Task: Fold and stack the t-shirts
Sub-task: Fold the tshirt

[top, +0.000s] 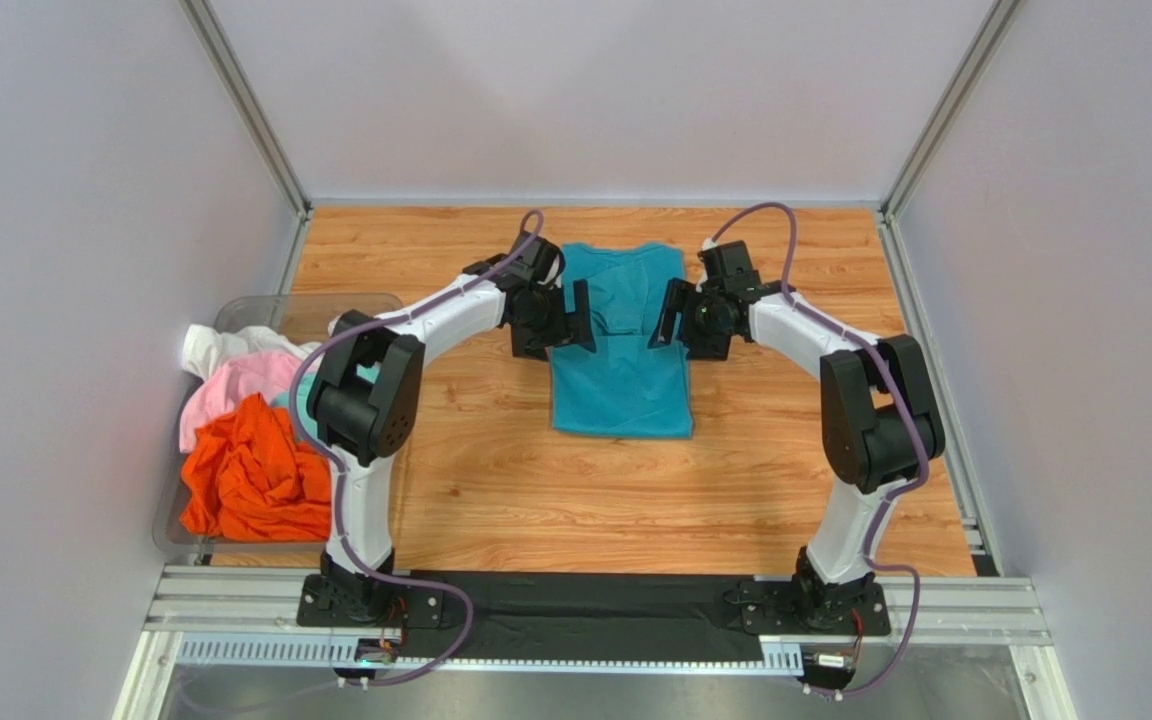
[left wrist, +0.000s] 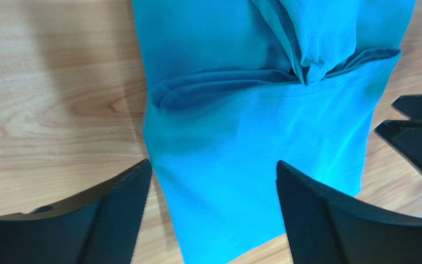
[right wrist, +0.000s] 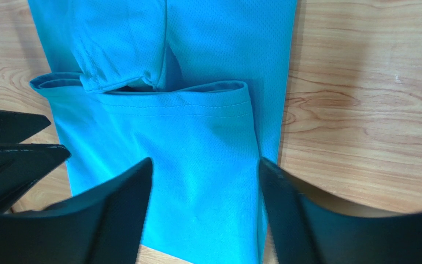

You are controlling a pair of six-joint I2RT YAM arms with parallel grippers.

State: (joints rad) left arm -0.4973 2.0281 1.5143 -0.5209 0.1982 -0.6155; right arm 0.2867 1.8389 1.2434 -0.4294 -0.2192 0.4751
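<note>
A teal-blue t-shirt (top: 620, 383) lies flat mid-table, its sides folded in to a narrow strip. My left gripper (top: 579, 318) hovers open over the strip's left edge, and my right gripper (top: 672, 318) hovers open over its right edge. In the left wrist view the teal cloth (left wrist: 240, 137) lies below the spread jaws of the left gripper (left wrist: 213, 170), held by neither finger. The right wrist view shows the same under the right gripper (right wrist: 205, 165), with a folded sleeve hem (right wrist: 169, 99) ahead. More t-shirts, orange (top: 252, 473), pink (top: 237, 390), white (top: 214, 348) and light aqua (top: 301, 393), lie crumpled at the left.
The crumpled shirts sit in a clear plastic bin (top: 259, 308) at the table's left edge. Grey walls enclose the wooden table (top: 778, 495) on three sides. A metal rail (top: 597, 608) with both arm bases runs along the near edge.
</note>
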